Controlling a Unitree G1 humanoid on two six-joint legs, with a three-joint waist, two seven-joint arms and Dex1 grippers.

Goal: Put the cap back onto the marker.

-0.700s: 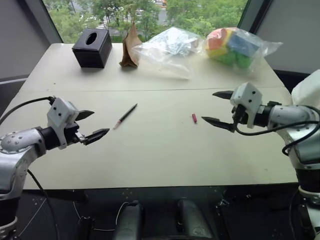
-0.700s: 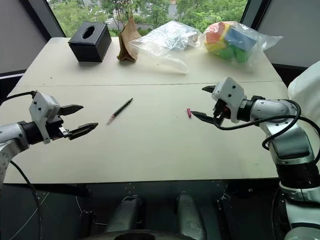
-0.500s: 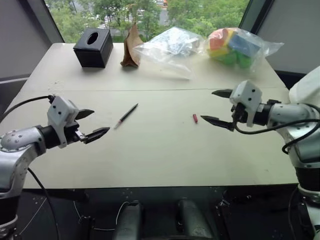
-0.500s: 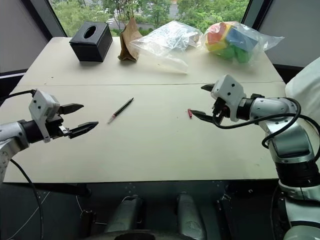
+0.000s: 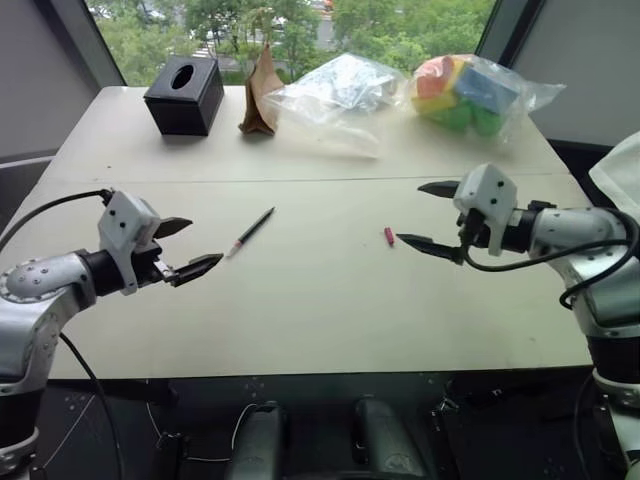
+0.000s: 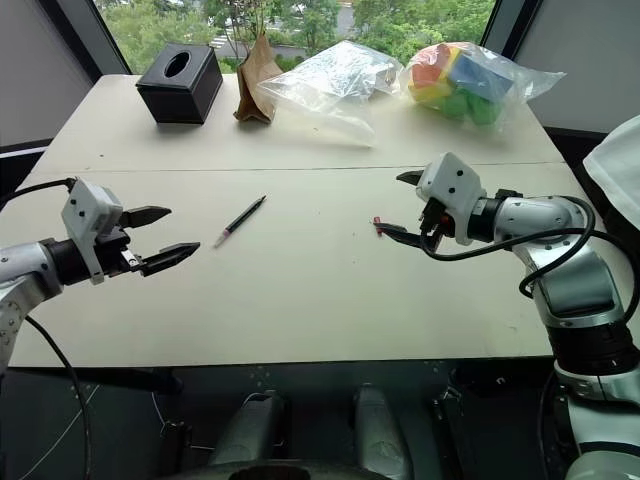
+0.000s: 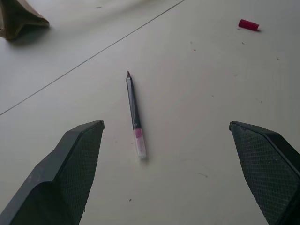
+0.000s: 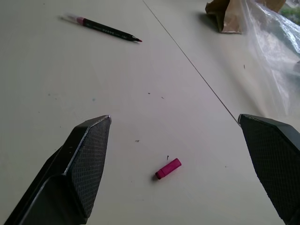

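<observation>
The thin black marker (image 5: 250, 231) lies flat on the pale table (image 5: 320, 310), left of centre, its pinkish end nearest my left side; it also shows as the marker (image 7: 134, 113). The tiny red cap (image 5: 389, 236) lies alone to the right of centre, also seen as the cap (image 8: 168, 168). My left gripper (image 5: 186, 248) hovers open a short way left of the marker, holding nothing. My right gripper (image 5: 424, 214) hovers open just right of the cap, fingers spread wide, nothing between them.
At the table's far edge stand a black tissue box (image 5: 185, 95), a brown paper bag (image 5: 261, 92), a clear plastic bag (image 5: 335, 98) and a bag of coloured blocks (image 5: 470, 92). A seam (image 5: 300, 181) crosses the tabletop.
My right gripper has edged a little to the left, closer to the cap. The left gripper has edged a little to the right; the marker and cap stay where they were.
</observation>
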